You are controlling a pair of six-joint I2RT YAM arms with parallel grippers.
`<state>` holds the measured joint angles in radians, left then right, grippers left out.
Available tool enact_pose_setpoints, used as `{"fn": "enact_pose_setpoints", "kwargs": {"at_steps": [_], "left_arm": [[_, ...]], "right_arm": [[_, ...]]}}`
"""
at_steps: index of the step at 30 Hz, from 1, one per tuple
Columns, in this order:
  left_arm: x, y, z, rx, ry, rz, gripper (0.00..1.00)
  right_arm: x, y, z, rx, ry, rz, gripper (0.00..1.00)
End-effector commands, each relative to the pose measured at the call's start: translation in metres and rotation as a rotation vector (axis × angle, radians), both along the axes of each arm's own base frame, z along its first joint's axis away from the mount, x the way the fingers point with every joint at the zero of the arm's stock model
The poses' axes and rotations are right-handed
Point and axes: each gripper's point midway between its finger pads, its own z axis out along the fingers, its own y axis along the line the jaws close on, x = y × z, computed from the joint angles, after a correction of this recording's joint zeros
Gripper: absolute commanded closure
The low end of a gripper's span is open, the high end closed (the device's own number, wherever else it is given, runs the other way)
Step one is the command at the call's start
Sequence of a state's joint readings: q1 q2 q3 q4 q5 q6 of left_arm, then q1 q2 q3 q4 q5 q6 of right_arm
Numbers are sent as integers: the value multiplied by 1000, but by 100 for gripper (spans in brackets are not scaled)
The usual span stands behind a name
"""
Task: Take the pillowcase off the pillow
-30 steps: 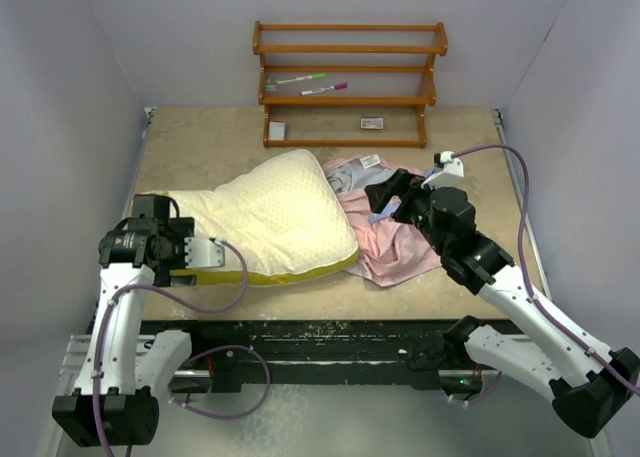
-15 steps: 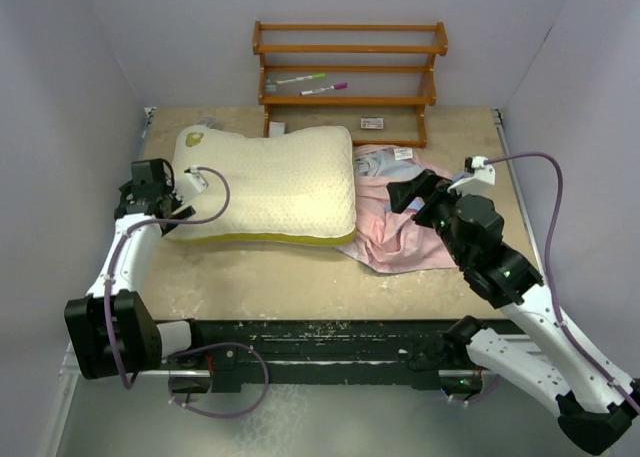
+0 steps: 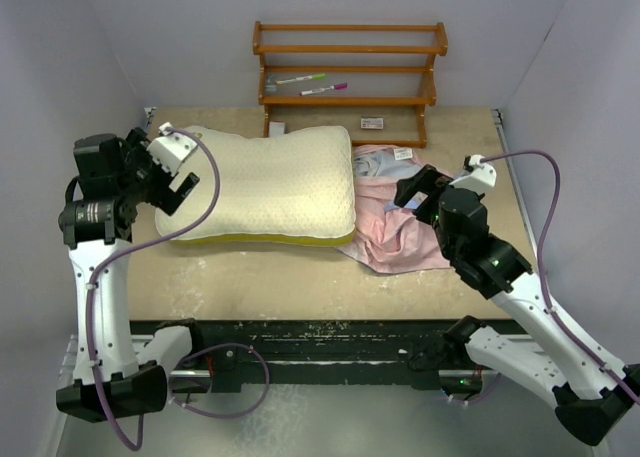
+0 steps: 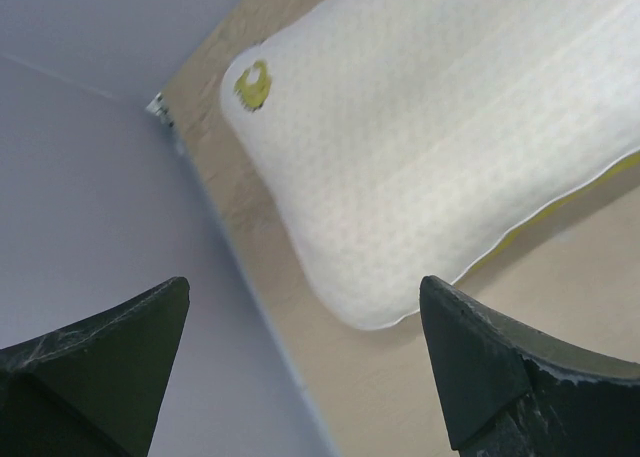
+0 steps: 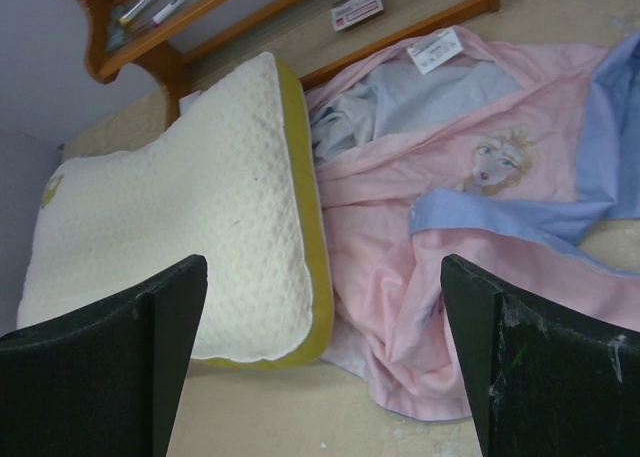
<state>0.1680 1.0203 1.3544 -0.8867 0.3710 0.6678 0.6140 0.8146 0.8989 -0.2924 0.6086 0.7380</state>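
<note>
The cream quilted pillow (image 3: pixel 270 182) with its yellow side band lies bare on the table at left centre. The pillowcase (image 3: pixel 395 227) is a crumpled pink and light-blue heap touching the pillow's right end, with the Elsa face showing (image 5: pixel 495 162). My left gripper (image 3: pixel 170 189) hangs open above the pillow's left end, holding nothing; its wrist view looks down on the pillow (image 4: pixel 430 147) and its yellow corner mark. My right gripper (image 3: pixel 412 199) is open and empty above the pillowcase (image 5: pixel 450 247), with the pillow (image 5: pixel 180 227) to its left.
A wooden shelf rack (image 3: pixel 345 82) stands at the back with two markers (image 3: pixel 312 83) and a small card (image 3: pixel 372 123) in it. Grey walls close in on the left and right. The table's front edge (image 3: pixel 300 312) runs just ahead of the pillow.
The pillow swung toward the back left and now lies flat, touching the pillowcase. My left arm lifted up off its left end. My right gripper drew back to the right.
</note>
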Motion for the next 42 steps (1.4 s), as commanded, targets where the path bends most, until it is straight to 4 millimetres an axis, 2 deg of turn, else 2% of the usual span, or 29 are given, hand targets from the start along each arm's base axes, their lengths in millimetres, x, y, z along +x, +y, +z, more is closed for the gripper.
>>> {"fn": "enact_pose_setpoints", "kwargs": {"at_steps": [1, 5, 9, 12, 14, 15, 16, 19, 20, 22, 24, 25, 27, 29, 32, 39, 42], "left_arm": [[5, -44, -19, -459, 71, 50, 1], [17, -30, -48, -589, 74, 249, 1], [17, -20, -92, -591, 71, 332, 1], [13, -10, -120, -538, 11, 354, 1], [8, -2, -140, -508, -24, 389, 1], [8, 1, -146, -498, -52, 393, 1], [9, 6, -146, -505, -71, 430, 1], [12, 8, -148, -512, -95, 437, 1], [12, 7, -148, -513, -111, 429, 1], [6, 5, -162, -499, -125, 405, 1], [-1, 3, -174, -475, -151, 379, 1], [-3, 3, -180, -479, -169, 380, 1], [-8, -1, -191, -484, -178, 358, 1], [-10, -4, -195, -503, -211, 340, 1], [-13, -12, -203, -504, -240, 284, 1], [-16, -16, -210, -490, -236, 267, 1], [-19, -17, -210, -494, -259, 263, 1]], "right_arm": [[0, -23, 9, -36, -45, -104, 0], [0, -24, -3, -51, -27, -114, 0], [-4, -33, -23, -35, 34, -176, 0], [-3, -38, -24, -170, 13, -139, 0], [-7, -50, -27, -216, 14, -177, 0], [-11, -67, -23, -226, -6, -266, 0], [-18, -87, -20, -240, -35, -373, 0], [-36, -117, -27, -213, -126, -504, 0], [-42, -123, -28, -190, -163, -521, 0], [-53, -131, -36, -172, -227, -515, 0], [-59, -137, -46, -234, -276, -496, 0], [-61, -137, -49, -254, -296, -476, 0], [-63, -126, -49, -317, -327, -346, 0], [-64, -120, -55, -388, -340, -269, 0], [-61, -124, -75, -395, -273, -314, 0], [-35, -108, -120, -514, -163, -277, 0], [-27, -104, -128, -542, -160, -263, 0]]}}
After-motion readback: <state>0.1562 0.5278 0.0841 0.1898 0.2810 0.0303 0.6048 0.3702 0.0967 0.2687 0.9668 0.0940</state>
